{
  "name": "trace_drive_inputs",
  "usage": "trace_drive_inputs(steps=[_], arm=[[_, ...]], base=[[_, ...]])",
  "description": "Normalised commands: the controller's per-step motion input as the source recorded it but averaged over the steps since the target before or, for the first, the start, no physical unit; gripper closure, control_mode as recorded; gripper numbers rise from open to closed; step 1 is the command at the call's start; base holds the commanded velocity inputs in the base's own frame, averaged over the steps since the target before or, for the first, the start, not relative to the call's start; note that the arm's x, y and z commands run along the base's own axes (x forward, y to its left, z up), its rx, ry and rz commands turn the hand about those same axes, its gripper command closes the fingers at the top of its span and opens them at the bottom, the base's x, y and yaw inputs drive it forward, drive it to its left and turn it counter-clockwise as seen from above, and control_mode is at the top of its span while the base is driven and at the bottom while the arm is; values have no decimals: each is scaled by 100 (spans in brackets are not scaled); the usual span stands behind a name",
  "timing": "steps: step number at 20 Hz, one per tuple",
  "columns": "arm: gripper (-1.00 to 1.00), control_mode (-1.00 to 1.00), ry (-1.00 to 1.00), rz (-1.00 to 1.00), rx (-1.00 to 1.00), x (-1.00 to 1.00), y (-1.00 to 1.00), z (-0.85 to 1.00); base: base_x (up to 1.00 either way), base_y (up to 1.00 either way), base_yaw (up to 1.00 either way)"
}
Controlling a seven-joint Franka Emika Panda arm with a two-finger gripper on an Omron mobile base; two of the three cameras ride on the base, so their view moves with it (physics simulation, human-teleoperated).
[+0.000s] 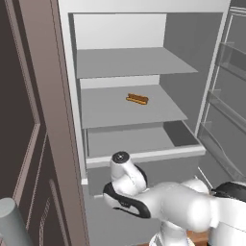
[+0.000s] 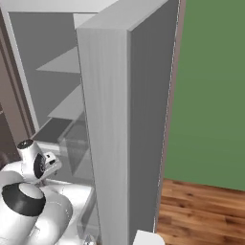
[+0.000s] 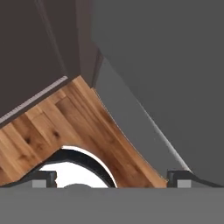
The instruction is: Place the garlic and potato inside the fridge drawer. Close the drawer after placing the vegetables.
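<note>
The left base view looks from behind the arm (image 1: pixel 163 204), forward and slightly down, straight into the open fridge (image 1: pixel 139 81) at close range (shelves and drawer (image 1: pixel 144 156) face on). The right base view sits off to the other side, close against the fridge's open door (image 2: pixel 129 134), and shares the shelves (image 2: pixel 64 64) and arm. The hand view points down at the wood floor (image 3: pixel 78 127) beside the fridge's base.

Pale grey fridge drawer (image 1: pixel 144 156), orange-brown item (image 1: pixel 137 99) on grey shelf (image 1: pixel 110 113), green wall (image 2: pixel 210 91), wood-grain floor (image 3: pixel 65 127)
</note>
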Motion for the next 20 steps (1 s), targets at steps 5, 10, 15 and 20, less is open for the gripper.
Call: trace_drive_inputs(steps=[5,10,15,20], arm=[[-100,-100,0,2,4,78,-1,2],[-100,-100,0,0,2,62,0,14],[-100,-100,0,0,1,54,0,8],[-100,-100,-2,0,4,55,0,0]], base=[[0,0,0],[0,0,0],[0,0,0],[0,0,0]])
